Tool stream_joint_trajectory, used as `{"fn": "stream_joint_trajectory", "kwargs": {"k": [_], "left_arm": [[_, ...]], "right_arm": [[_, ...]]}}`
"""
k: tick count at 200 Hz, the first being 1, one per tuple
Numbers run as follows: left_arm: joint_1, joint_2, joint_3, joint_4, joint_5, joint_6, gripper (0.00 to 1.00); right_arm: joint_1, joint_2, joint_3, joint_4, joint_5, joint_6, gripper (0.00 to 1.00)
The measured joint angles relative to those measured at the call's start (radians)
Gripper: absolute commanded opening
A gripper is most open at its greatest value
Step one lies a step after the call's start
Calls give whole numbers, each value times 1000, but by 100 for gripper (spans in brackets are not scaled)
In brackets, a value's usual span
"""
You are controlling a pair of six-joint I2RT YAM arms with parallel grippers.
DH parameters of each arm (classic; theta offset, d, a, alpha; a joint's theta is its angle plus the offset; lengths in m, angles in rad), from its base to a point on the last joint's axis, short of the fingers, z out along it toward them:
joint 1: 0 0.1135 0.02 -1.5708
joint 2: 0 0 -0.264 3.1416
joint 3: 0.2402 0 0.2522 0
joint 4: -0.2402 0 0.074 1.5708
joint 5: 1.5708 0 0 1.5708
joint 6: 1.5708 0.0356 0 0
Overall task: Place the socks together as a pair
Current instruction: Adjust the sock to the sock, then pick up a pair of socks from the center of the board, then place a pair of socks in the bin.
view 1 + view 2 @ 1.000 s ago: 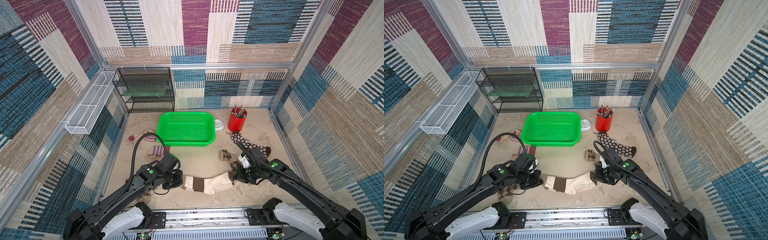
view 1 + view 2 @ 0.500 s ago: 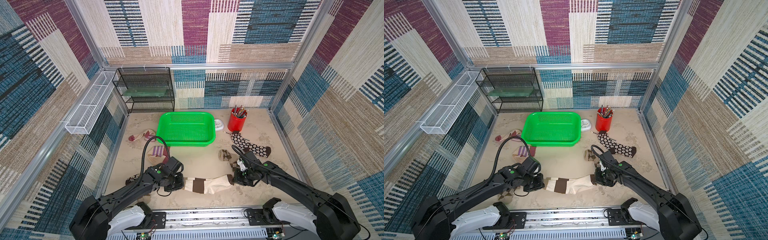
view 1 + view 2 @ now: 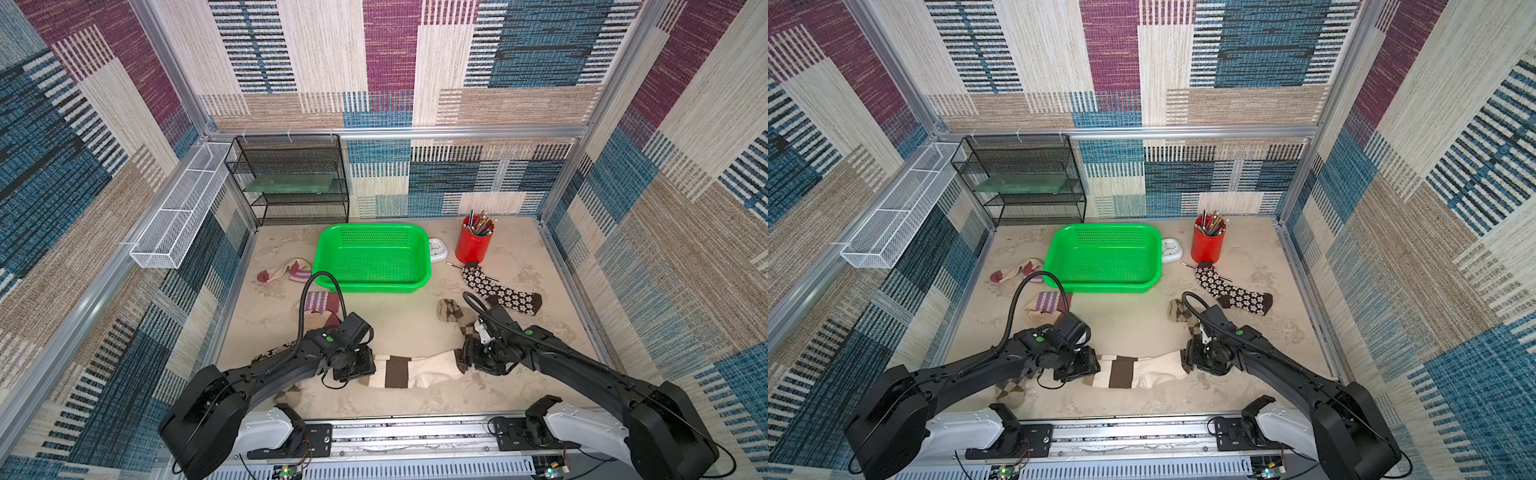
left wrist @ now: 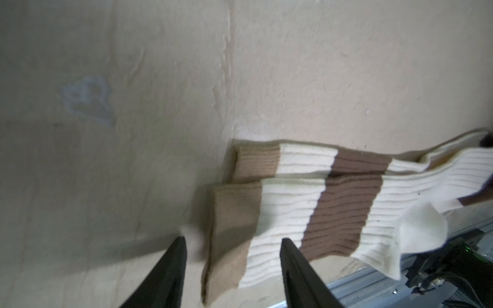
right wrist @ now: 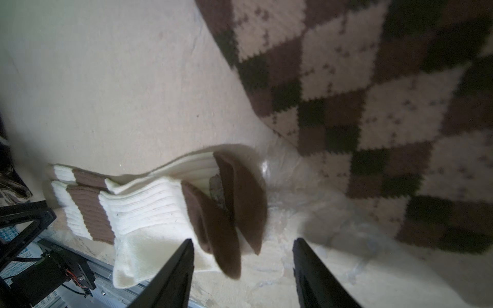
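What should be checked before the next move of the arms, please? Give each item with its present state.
1. Left pincer open: ok.
2. Right pincer open: ok.
3. Cream-and-brown socks lying one on the other: ok, cuffs slightly offset.
4. Argyle pairing: not ok; an argyle sock and the second argyle sock lie far apart.
5. Daisy sock with its partner: cannot tell, partner not clearly visible.

Left arm (image 3: 270, 370), right arm (image 3: 582, 365): black, jointed, on white bases (image 3: 266, 428), each with a corrugated cable loop (image 3: 306, 297). Left gripper (image 4: 232, 238) and right gripper (image 5: 243, 239) show black tapered fingers (image 4: 168, 272).
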Motion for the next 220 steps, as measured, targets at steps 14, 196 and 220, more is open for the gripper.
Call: {"fn": "stream_joint_trajectory", "kwargs": {"k": [14, 196, 220], "left_arm": [[-1, 35, 17, 3, 0, 9, 54], [54, 23, 486, -276, -105, 151, 8], [150, 38, 635, -345, -101, 201, 8]], "right_arm": [[0, 19, -4, 15, 0, -1, 60], [7, -49, 306, -1, -84, -53, 0], [9, 33, 461, 14, -108, -77, 1]]}}
